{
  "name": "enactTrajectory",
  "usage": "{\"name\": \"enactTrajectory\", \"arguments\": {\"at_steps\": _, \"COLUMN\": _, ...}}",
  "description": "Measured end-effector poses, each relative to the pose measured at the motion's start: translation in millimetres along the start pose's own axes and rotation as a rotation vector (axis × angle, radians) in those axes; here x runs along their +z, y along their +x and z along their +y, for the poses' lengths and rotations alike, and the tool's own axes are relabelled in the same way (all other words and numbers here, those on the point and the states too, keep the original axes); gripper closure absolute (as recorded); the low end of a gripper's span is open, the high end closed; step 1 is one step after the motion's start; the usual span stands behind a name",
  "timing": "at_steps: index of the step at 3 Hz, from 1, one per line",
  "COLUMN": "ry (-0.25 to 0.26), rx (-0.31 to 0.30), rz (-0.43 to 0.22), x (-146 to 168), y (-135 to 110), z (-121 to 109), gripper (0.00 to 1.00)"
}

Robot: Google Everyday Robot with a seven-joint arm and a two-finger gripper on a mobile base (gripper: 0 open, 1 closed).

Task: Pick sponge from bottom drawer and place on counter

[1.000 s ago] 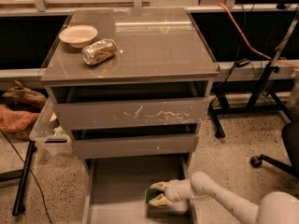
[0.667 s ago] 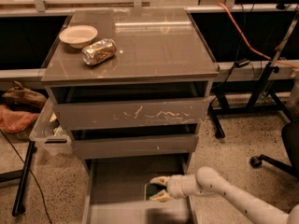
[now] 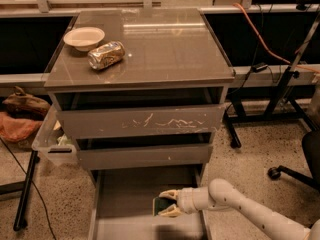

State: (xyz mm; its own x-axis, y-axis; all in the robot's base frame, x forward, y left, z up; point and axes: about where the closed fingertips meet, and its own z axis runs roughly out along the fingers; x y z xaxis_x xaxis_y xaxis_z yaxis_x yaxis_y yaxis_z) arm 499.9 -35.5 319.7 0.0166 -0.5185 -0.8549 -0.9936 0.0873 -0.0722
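The bottom drawer (image 3: 125, 199) is pulled open at the foot of the cabinet and shows a plain grey floor. The sponge (image 3: 161, 204), dark green face toward me, sits between the pale fingers of my gripper (image 3: 166, 203) at the right side of the drawer, low over its floor. The gripper is shut on the sponge, and its white arm reaches in from the lower right. The counter (image 3: 165, 49) is the glossy grey-brown top of the cabinet, well above the gripper.
A white bowl (image 3: 84, 37) and a crushed gold can (image 3: 105, 55) lie on the counter's left rear. Two scratched grey drawers (image 3: 145, 121) overhang the open one. A pale bin (image 3: 50, 139) hangs at the cabinet's left. Chair base and cables at right.
The gripper with the sponge has moved up inside the bottom drawer. The arm is higher.
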Motion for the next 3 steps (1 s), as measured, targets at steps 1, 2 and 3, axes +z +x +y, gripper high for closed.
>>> {"name": "enactTrajectory", "arguments": {"at_steps": 1, "ry": 0.038, "rx": -0.048, "rz": 0.010, "x": -31.1, "y": -38.0, "z": -0.1, "gripper": 1.00}}
{"name": "enactTrajectory", "arguments": {"at_steps": 2, "ry": 0.115, "rx": -0.190, "rz": -0.012, "x": -103.2, "y": -129.1, "z": 2.8, "gripper": 1.00}}
{"name": "enactTrajectory", "arguments": {"at_steps": 3, "ry": 0.189, "rx": -0.380, "rz": 0.002, "x": -172.2, "y": -225.2, "z": -4.4, "gripper": 1.00}}
